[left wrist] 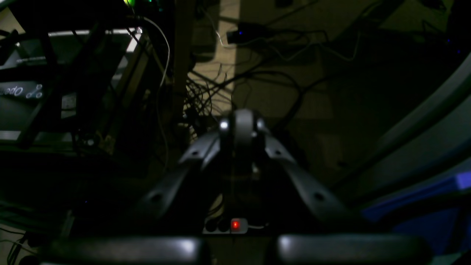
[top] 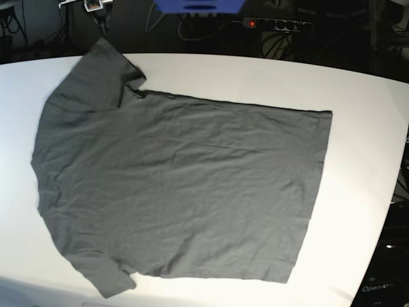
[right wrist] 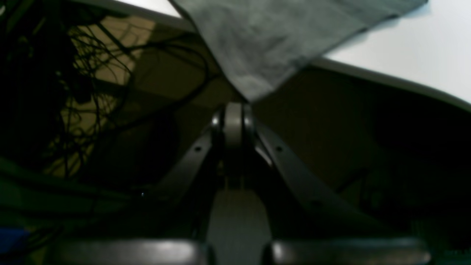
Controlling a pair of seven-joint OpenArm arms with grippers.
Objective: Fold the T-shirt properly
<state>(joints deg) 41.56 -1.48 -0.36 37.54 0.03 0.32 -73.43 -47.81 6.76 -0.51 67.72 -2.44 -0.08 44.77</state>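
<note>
On the desk (top: 358, 115) the shirt (top: 179, 185) is spread flat, long axis left-right. One sleeve overhangs just above the right jaws (right wrist: 234, 110), nearer arm; both jaws are seen pinched, empty.

A white table (top: 358, 115) fills the base view; beyond its far edge a blue object (top: 198, 6) sits in the dark beside a power strip (top: 275, 24) with a red light; tangled black cables (left wrist: 206, 92) lie on the floor — the left wrist view shows the same lit power strip (left wrist: 226, 225).
</note>
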